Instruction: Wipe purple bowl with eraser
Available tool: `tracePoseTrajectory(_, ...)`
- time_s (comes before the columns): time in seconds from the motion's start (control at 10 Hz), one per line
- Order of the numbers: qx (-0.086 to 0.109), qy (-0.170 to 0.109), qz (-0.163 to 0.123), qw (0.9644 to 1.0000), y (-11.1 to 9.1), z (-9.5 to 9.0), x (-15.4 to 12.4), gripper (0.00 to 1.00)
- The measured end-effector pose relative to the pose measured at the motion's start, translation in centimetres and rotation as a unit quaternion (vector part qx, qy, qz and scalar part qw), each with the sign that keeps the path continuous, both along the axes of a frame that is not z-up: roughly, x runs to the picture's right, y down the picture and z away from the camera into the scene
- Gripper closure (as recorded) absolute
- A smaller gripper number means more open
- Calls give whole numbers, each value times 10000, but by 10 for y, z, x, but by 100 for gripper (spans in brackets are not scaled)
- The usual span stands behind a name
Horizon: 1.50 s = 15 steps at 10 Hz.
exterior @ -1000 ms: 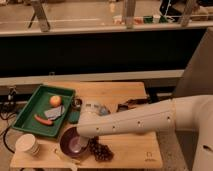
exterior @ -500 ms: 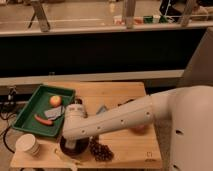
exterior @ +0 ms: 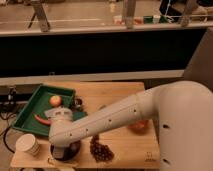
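The purple bowl (exterior: 74,149) sits at the front left of the wooden table (exterior: 120,95), and its dark rim shows around my gripper. My gripper (exterior: 60,152) points down into the bowl, with the white wrist (exterior: 65,131) right above it. The eraser is hidden from view. My arm reaches in from the right and covers the back left part of the bowl.
A white paper cup (exterior: 27,145) stands just left of the bowl. A green tray (exterior: 30,107) behind it holds an orange fruit (exterior: 55,101) and a red item (exterior: 42,120). A dark bunch of grapes (exterior: 100,149) lies right of the bowl. An orange object (exterior: 139,127) peeks out under my arm.
My arm has swung further left over the bowl, and it now covers more of the bowl and the table. The banana has shifted toward the front left, and most other objects have stayed in place.
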<state>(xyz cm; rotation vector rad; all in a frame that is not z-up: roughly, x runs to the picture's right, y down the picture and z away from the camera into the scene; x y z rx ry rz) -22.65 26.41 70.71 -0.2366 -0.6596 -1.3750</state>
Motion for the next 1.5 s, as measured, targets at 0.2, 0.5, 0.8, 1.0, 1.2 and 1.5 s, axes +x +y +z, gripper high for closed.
tracePoseTrajectory(0.2, -91, 129, 23, 9999, 5, 1, 23, 100)
tracePoseTrajectory(0.5, -128, 452, 223, 9986, 0, 14, 66, 100)
tracePoseTrajectory(0.8, -72, 666, 382, 9970, -19, 32, 75, 100)
tracePoseTrajectory(1.0, -35, 687, 368, 9970, -23, 36, 59, 100)
tracePoseTrajectory(1.2, -9, 630, 302, 9976, -23, 36, 33, 100)
tracePoseTrajectory(1.5, -108, 445, 250, 9986, -16, 24, 23, 100)
